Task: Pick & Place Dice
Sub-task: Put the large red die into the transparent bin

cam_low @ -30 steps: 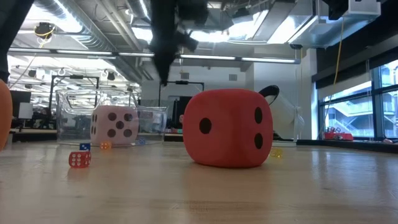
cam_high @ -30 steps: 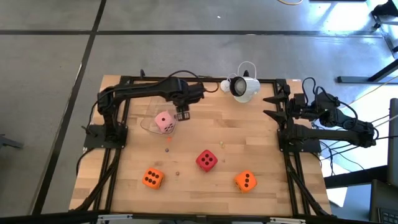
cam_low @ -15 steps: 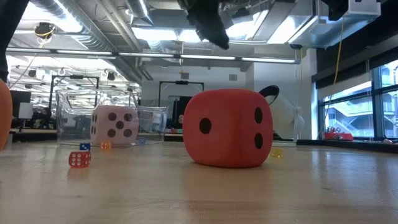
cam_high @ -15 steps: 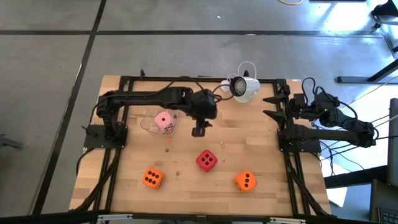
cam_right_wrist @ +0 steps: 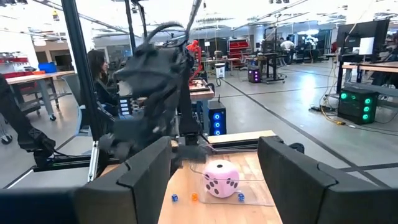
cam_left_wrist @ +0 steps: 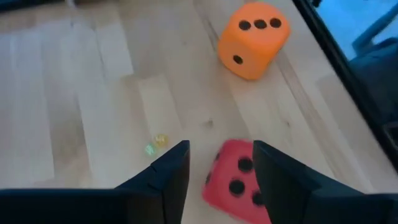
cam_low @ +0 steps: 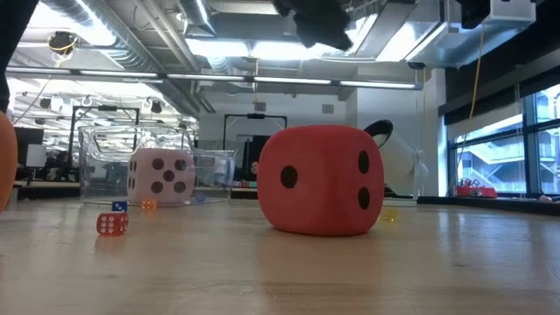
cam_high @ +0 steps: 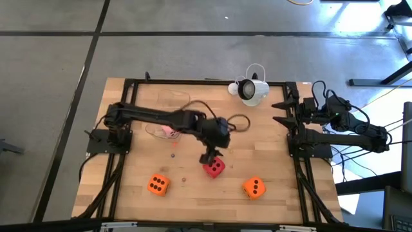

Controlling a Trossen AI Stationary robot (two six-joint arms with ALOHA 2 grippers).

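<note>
The red die (cam_high: 214, 168) rests on the wooden table near its middle; it also shows in the low view (cam_low: 321, 179) and the left wrist view (cam_left_wrist: 239, 183). My left gripper (cam_high: 209, 158) hangs open above it, clear of it, fingers pointing down (cam_left_wrist: 221, 168). The pink die (cam_low: 161, 177) sits in a clear container (cam_low: 96, 162) at the far left, partly hidden under my left arm (cam_high: 168, 132). Two orange dice (cam_high: 158, 185) (cam_high: 254, 187) lie near the front edge. My right gripper (cam_high: 283, 109) waits open at the table's right edge.
A white camera-like device (cam_high: 251, 90) stands at the far edge. Tiny dice lie on the wood, among them a small red one (cam_low: 111, 224) and some near the red die (cam_left_wrist: 155, 144). Black frame rails (cam_high: 193, 82) border the table.
My left gripper has swung from beside the pink die's container toward the table's right and near edge, ending above the red die. The dice have stayed where they were.
</note>
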